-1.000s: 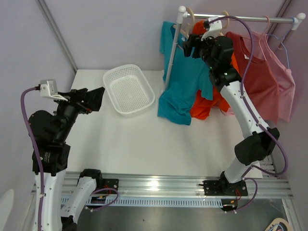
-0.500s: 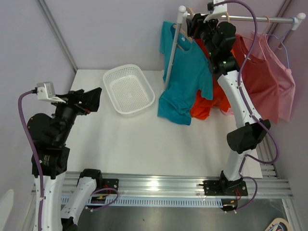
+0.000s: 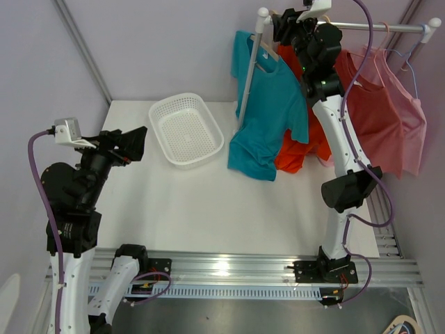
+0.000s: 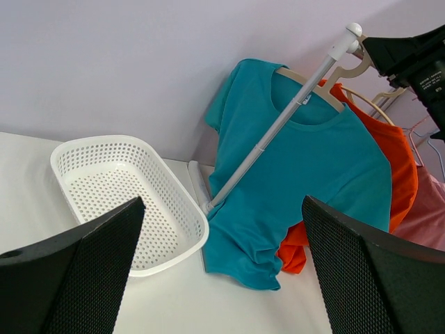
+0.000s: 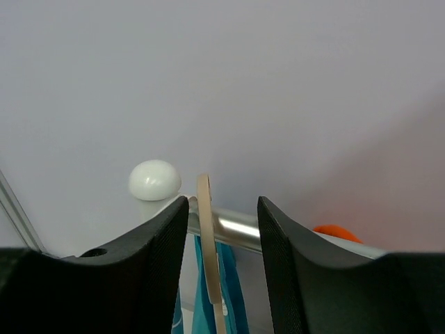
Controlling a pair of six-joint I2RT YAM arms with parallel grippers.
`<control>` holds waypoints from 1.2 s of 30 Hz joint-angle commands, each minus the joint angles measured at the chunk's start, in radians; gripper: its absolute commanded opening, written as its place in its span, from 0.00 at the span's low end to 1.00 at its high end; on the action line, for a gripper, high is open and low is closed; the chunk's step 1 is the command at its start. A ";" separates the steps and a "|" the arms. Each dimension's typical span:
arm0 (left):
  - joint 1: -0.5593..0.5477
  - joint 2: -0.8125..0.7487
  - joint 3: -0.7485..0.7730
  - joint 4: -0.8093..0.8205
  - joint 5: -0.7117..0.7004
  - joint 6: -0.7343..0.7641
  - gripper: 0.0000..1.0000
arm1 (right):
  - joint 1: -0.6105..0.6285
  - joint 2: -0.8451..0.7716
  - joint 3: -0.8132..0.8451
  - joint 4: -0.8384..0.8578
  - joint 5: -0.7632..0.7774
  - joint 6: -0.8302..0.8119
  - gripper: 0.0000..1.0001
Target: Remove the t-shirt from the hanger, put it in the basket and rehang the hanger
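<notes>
Our left gripper [image 3: 133, 144] hangs above the surface [image 3: 208, 205], fingers spread wide and empty. Right of the basket [image 3: 186, 130], the teal t-shirt [image 3: 268, 115] is on its hanger [image 5: 208, 250] at the rail's [image 3: 379, 28] left end. Our right gripper [image 5: 222, 209] straddles the hanger's hook, fingers apart, not clamping it.

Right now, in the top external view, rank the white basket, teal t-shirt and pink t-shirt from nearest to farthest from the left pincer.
1. White basket, just right of the left pincer.
2. Teal t-shirt, hanging at the left end of the rack.
3. Pink t-shirt, at the far right end.
</notes>
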 commanded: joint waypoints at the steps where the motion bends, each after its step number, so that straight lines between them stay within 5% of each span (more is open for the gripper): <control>1: -0.002 0.004 -0.005 0.004 -0.004 0.016 1.00 | -0.003 0.012 0.031 -0.049 0.015 -0.003 0.49; 9: -0.002 -0.004 -0.012 0.009 -0.003 0.011 1.00 | -0.002 -0.078 -0.161 0.005 0.019 0.027 0.46; 23: -0.002 -0.019 -0.016 0.002 -0.010 0.013 1.00 | -0.002 -0.072 -0.183 0.031 0.028 0.027 0.32; 26: -0.002 -0.021 -0.019 0.004 -0.010 0.014 0.99 | -0.003 -0.071 -0.181 0.036 0.028 0.029 0.26; 31: -0.002 -0.022 -0.020 0.005 -0.010 0.013 0.99 | -0.002 -0.067 -0.166 0.025 0.027 0.030 0.00; 36: -0.002 -0.021 -0.022 0.009 -0.010 0.010 1.00 | 0.004 -0.090 -0.153 0.011 0.027 0.035 0.00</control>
